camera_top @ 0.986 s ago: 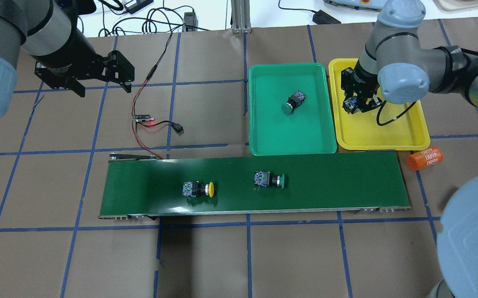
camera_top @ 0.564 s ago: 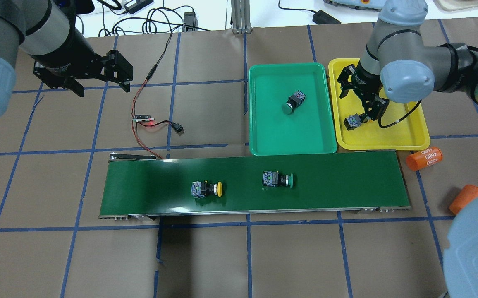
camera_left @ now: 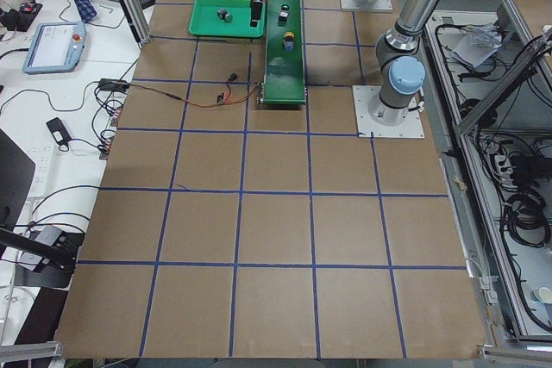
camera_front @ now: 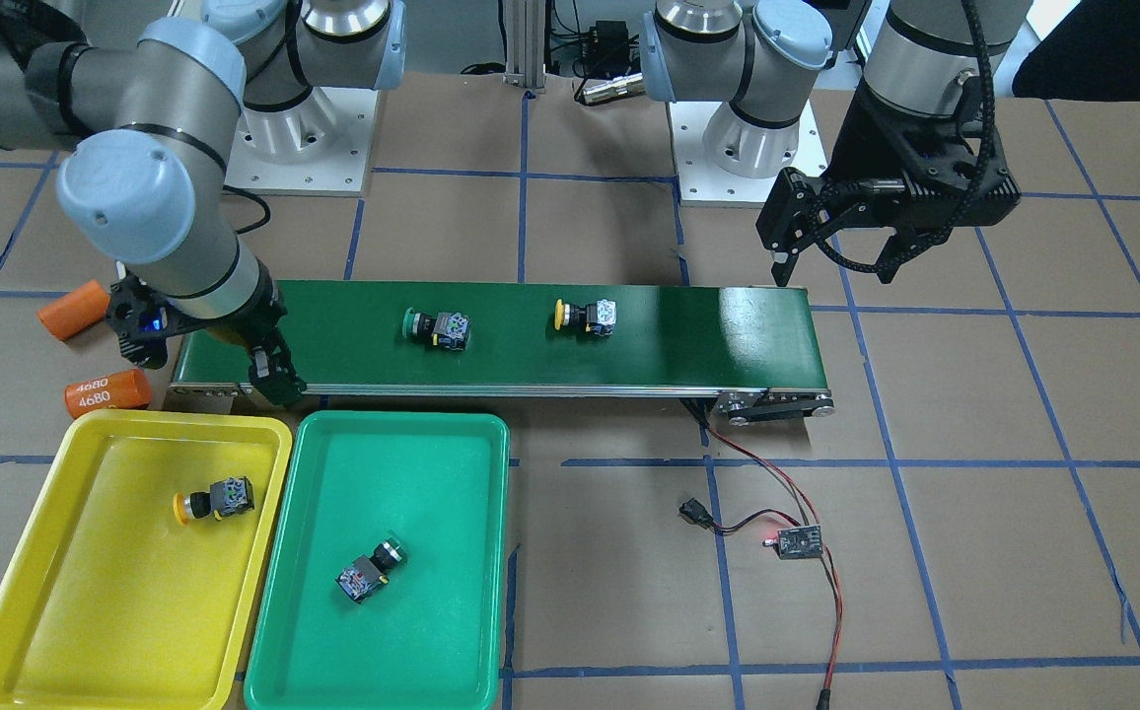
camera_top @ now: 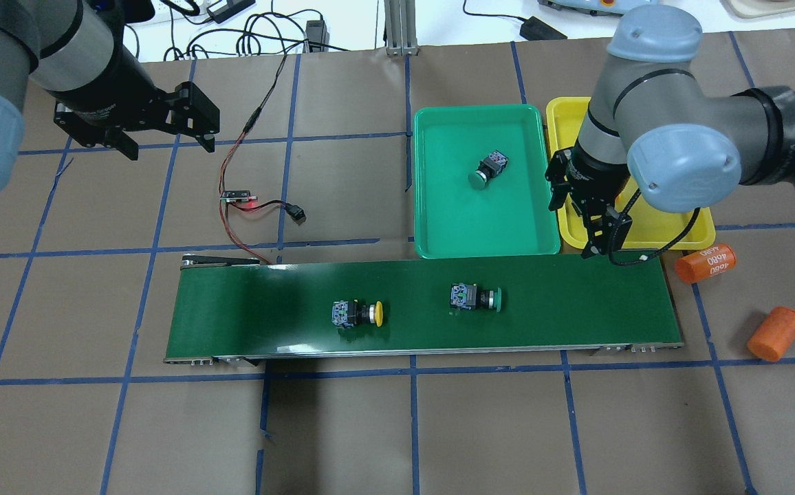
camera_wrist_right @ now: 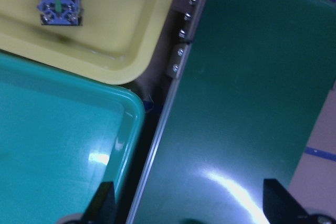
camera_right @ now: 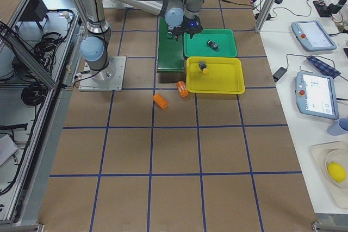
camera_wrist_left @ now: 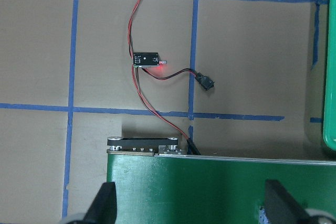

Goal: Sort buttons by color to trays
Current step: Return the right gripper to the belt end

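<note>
A yellow button (camera_front: 215, 500) lies in the yellow tray (camera_front: 87, 611); the right arm hides it in the overhead view. A green button (camera_top: 488, 170) lies in the green tray (camera_top: 466, 220). A yellow button (camera_top: 357, 313) and a green button (camera_top: 475, 298) lie on their sides on the conveyor belt (camera_top: 576, 302). My right gripper (camera_top: 580, 223) is open and empty, over the gap between the trays' near edges and the belt's right end. My left gripper (camera_top: 167, 146) is open and empty, high over the table at far left, beyond the belt.
Two orange cylinders (camera_top: 705, 264) (camera_top: 774, 333) lie right of the belt, one marked 4680. A small sensor board (camera_top: 239, 197) with red and black wires lies between my left gripper and the belt's left end.
My right gripper let go of a yellow button in the yellow tray, then moved back toward the belt's right end. Both buttons on the belt travelled to the right. The left arm barely moved.
</note>
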Robot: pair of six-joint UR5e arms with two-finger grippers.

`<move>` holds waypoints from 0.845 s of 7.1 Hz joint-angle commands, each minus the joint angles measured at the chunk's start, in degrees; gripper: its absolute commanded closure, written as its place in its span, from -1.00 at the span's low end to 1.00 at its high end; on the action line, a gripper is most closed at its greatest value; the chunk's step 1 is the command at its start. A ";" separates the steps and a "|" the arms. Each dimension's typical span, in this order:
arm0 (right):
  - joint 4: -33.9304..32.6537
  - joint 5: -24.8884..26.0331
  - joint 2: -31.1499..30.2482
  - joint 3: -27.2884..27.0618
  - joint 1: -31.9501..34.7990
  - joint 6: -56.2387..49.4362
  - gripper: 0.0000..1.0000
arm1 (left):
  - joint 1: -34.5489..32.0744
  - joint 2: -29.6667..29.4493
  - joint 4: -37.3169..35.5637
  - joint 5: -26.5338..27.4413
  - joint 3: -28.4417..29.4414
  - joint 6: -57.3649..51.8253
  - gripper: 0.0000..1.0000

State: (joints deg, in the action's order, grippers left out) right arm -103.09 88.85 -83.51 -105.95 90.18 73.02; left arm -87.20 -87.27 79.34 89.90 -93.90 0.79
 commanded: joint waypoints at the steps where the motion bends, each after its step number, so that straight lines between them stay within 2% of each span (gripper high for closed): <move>1: 0.09 0.01 -8.04 -5.91 1.14 4.05 -1.00 | 0.01 0.00 -0.15 0.01 0.03 0.00 -1.00; 3: -3.85 -0.25 -8.51 -8.04 1.32 9.06 -1.00 | 0.01 0.00 -0.06 0.01 0.03 0.00 -1.00; 6: -7.29 -5.95 -6.68 -8.22 1.40 8.64 -1.00 | 0.01 0.09 -0.15 0.01 0.03 0.09 -1.00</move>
State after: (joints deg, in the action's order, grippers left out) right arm -108.73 84.62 -91.41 -114.09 91.52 82.00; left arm -87.19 -87.20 79.24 89.91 -93.87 0.85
